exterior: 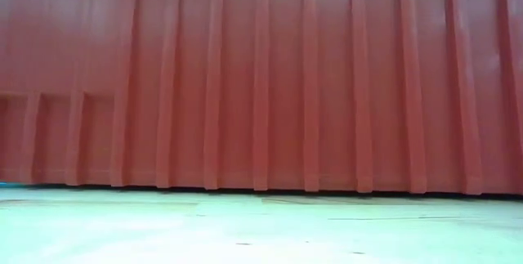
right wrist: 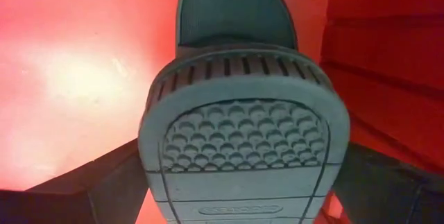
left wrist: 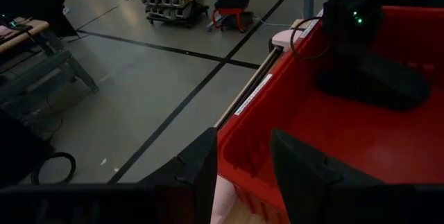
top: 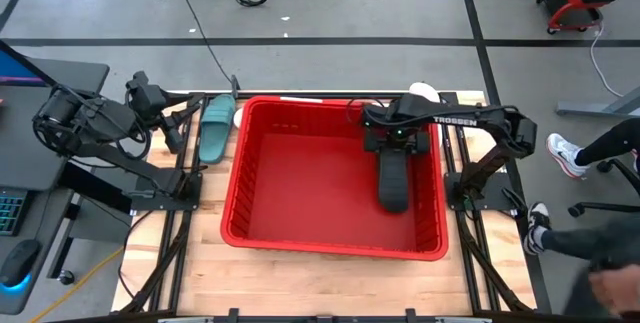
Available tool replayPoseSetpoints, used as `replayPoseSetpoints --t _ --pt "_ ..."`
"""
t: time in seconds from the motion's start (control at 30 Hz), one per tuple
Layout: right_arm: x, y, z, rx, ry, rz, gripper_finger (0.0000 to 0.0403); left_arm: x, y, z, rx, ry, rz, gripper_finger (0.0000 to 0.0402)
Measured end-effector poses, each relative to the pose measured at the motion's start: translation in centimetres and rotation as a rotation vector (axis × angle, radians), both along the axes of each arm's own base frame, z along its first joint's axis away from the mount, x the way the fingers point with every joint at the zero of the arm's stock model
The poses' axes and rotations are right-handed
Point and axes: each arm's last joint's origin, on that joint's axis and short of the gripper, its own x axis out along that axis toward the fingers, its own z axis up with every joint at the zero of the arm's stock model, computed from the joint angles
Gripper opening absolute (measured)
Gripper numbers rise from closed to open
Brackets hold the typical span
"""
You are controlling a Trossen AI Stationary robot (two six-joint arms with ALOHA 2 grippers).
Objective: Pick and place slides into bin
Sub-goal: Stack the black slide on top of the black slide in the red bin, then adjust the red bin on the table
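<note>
Slide (top: 393, 181) in right gripper (top: 396, 149) — over bin (top: 300, 163)

A pale wooden table (top: 300, 283) carries a large red bin (top: 245, 188) set about in its middle, its ribbed wall close up in the low view. A teal-green slide (top: 215, 128) lies on the boards just left of the bin. A white slide (top: 424, 91) shows behind the bin's far right corner

bin (top: 300, 178) left half free, black slide (top: 393, 183) right
</note>
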Motion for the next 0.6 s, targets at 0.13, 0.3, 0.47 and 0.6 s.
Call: replayPoseSetpoints --t 0.13,0.3,0.47,0.6 --pt "0.3 -0.9 -0.4 -0.043 0.000 0.056 0.0399 0.0 0.0 0.0 -0.004 -0.003 0.002 0.0141" --pt "0.8 -1.8 -1.5 -0.053 0.016 0.130 0.0400 0.0 0.0 0.0 -0.024 -0.020 0.011 0.0134" --pt "1.0 -1.8 -1.6 -0.147 0.061 0.166 0.0400 0.0 0.0 0.0 -0.039 -0.027 0.010 0.0136" --pt "1.2 -1.4 -1.6 -0.168 0.073 0.193 0.0400 0.0 0.0 0.0 -0.046 -0.032 0.014 0.0139"
